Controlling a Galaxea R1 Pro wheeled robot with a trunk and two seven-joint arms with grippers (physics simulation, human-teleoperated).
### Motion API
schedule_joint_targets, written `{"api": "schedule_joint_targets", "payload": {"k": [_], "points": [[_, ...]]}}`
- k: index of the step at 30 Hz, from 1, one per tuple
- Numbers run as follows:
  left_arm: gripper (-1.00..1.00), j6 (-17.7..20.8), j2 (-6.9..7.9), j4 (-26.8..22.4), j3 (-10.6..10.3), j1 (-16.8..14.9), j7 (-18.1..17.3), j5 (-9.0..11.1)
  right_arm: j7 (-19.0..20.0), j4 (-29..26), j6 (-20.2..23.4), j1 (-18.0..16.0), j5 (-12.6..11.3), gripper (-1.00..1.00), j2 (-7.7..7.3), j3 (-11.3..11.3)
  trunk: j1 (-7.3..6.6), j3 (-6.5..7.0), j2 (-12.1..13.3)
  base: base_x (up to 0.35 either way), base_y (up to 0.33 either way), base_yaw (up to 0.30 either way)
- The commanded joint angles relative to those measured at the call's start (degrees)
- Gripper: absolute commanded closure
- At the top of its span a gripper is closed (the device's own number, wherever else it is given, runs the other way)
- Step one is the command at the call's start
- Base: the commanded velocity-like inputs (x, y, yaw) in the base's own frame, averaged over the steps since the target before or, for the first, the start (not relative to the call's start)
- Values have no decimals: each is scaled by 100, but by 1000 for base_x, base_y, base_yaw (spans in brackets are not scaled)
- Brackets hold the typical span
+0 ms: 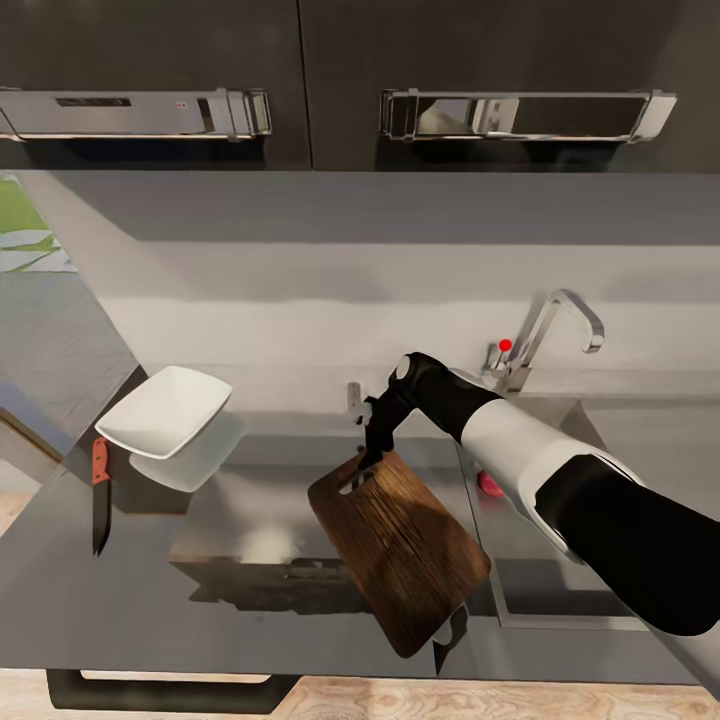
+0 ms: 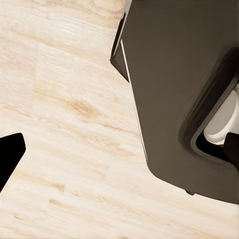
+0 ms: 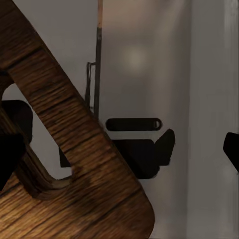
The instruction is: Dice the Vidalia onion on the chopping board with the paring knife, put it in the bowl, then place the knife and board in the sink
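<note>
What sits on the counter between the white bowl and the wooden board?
Nothing: in the head view, bare glossy countertop separates the bowl from the chopping board.

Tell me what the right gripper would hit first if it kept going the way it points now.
Probably the countertop. The right gripper points down and is at the slot end of the chopping board, which looks tilted off the surface. The right wrist view shows the glossy worktop just beyond the board, though depth is unclear.

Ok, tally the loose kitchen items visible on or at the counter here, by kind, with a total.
Board: 1
Knife: 1
Bowl: 1
Total: 3
</note>
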Motion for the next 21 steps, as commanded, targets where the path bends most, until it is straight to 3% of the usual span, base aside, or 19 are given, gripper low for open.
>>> {"api": "schedule_joint_targets", "payload": {"k": [1,6,21], "points": [[-100,-31,0,12,-2,-4,-5,36,-18,-9,61,-3,2,-100,0,6,2,-14,-8,0,0,0],[-100,-31,6,12,-2,-4,-5,36,-237,-9,64,-3,2,-100,0,0,2,-48,-8,0,0,0],[-100,-31,0,12,-2,-4,-5,36,-328,-1,57,-3,2,-100,0,-2,2,-165,-8,0,0,0]]}}
